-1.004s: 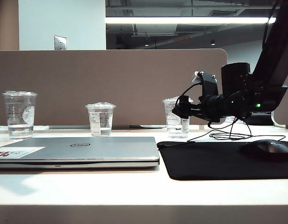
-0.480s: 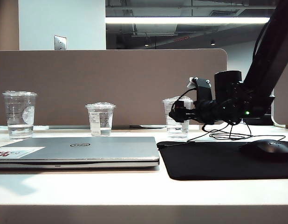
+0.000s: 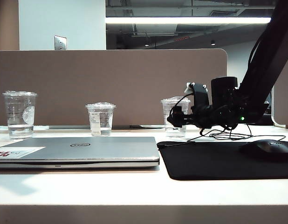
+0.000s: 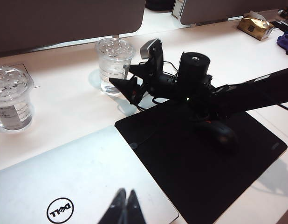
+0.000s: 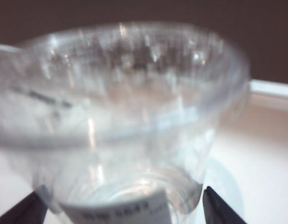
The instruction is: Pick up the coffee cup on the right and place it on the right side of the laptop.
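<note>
The coffee cup (image 3: 173, 112) stands at the back of the desk, right of the laptop (image 3: 78, 148); it is clear, with a crinkled lid and a white label strip. My right gripper (image 3: 176, 117) is open and level, one finger on each side of the cup's lower part. The cup (image 5: 125, 116) fills the right wrist view, and my right gripper (image 5: 121, 212) shows only as dark fingertips (image 5: 221, 212) flanking its base. In the left wrist view the same cup (image 4: 113, 63) stands just beyond the right gripper (image 4: 121, 78). My left gripper (image 4: 126, 207) hangs shut over the laptop lid (image 4: 65, 182).
Two other clear cups (image 3: 19, 114) (image 3: 100, 119) stand behind the laptop, in front of a brown partition (image 3: 111, 84). A black mouse pad (image 3: 228, 161) with a mouse (image 3: 266, 148) and cables lies right of the laptop. A tissue box (image 4: 253, 23) sits far off.
My right arm has lowered and moved left toward the coffee cup, bringing its open fingers beside it. The left arm and the other two cups have stayed still; the coffee cup has shifted slightly left.
</note>
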You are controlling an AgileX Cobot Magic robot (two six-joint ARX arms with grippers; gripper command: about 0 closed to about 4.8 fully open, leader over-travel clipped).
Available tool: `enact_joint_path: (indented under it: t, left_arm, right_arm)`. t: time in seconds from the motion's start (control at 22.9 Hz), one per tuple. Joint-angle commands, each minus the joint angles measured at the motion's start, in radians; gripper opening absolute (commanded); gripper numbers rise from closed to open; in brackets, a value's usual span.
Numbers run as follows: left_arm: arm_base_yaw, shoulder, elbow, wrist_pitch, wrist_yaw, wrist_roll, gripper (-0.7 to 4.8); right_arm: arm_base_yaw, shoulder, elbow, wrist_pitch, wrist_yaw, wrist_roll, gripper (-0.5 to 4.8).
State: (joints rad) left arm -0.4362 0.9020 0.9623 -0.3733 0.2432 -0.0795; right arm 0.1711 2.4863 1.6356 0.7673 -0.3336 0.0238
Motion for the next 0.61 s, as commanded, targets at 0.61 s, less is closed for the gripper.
enact_joint_path:
  t: [0.61]
  left_arm:
    - [-0.001, -0.001, 0.006, 0.020, 0.005, 0.001, -0.05]
  right_arm:
    - [0.014, 0.032, 0.097, -0.024, 0.031, -0.050, 4.79]
